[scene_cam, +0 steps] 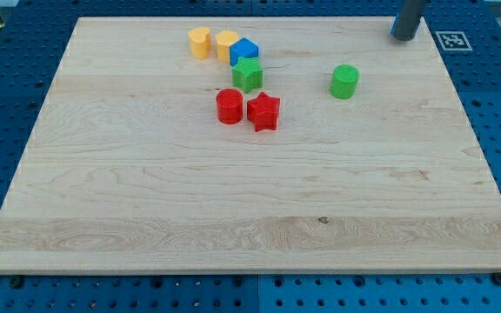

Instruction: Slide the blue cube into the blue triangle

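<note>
The one camera view looks down on a pale wooden desk (pixel 250 200) with my tip (pixel 404 38) at the view's top right edge of the board, right in front of a blue block and hiding most of it; there are no fingers on this rod, so nothing is open, closed or gripping. Taking the green star (pixel 248 75) as landmark: two blue blocks show, one touching the star just above it, and the other partly visible behind my tip at the top right; from this angle I cannot tell which is the cube and which the triangle. Two yellow blocks (pixel 200 42) (pixel 226 43) sit just left of the blue one by the star, above and left of the star; the red cylinder (pixel 229 106) and red star (pixel 263 111) lie just below the green star, side by side; the green cylinder (pixel 344 81) stands alone, well to its right. The cluster looks tightly packed, so a push on that blue block would likely disturb its neighbours. A black-and-white square marker (pixel 452 40) lies far right of the star; no readable writing.
</note>
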{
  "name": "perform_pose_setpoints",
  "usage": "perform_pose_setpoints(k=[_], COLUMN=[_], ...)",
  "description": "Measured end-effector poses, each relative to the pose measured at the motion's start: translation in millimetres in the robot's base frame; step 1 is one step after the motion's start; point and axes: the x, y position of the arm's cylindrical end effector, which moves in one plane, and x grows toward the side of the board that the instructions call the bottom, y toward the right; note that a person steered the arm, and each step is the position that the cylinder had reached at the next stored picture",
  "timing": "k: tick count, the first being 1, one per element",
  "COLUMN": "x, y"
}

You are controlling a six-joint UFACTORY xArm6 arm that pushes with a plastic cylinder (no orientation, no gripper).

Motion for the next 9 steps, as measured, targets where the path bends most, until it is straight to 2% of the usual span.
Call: perform_pose_setpoints(k=[2, 3, 6, 9], x=[2, 23, 142, 98], y=[-118, -161, -281, -295])
